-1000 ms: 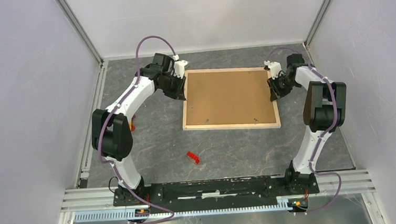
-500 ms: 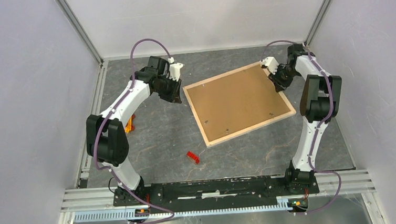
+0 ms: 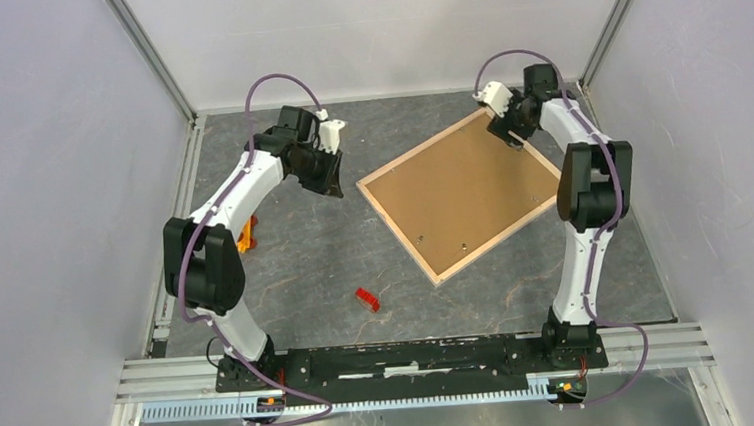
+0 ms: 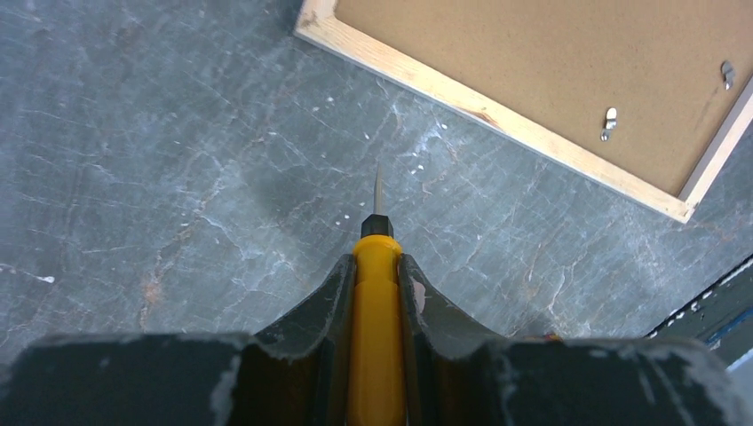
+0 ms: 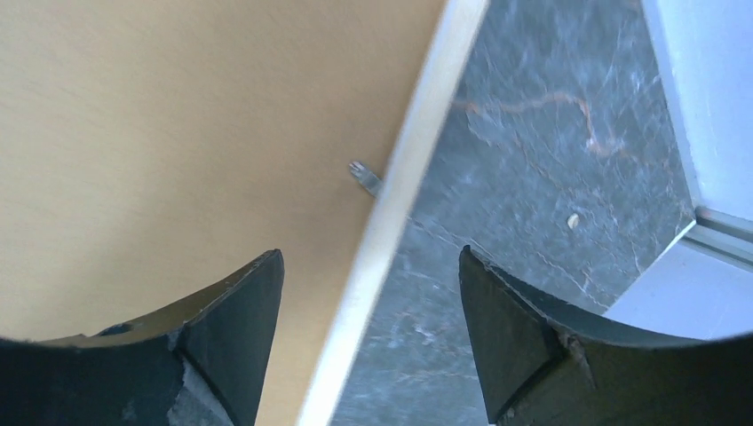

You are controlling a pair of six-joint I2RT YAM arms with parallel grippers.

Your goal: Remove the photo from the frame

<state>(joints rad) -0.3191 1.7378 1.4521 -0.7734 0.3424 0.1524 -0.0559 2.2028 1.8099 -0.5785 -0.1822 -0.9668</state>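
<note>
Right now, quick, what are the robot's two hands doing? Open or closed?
Left hand: closed on a yellow-handled tool.
Right hand: open, holding nothing, above the frame edge.

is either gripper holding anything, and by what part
The left gripper holds a yellow-handled tool by its handle, tip free. The right gripper is open over the frame, holding nothing.

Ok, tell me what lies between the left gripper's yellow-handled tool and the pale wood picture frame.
Only bare grey marbled tabletop lies between the yellow-handled tool in the left gripper and the pale wood frame, shown in the left wrist view.
</note>
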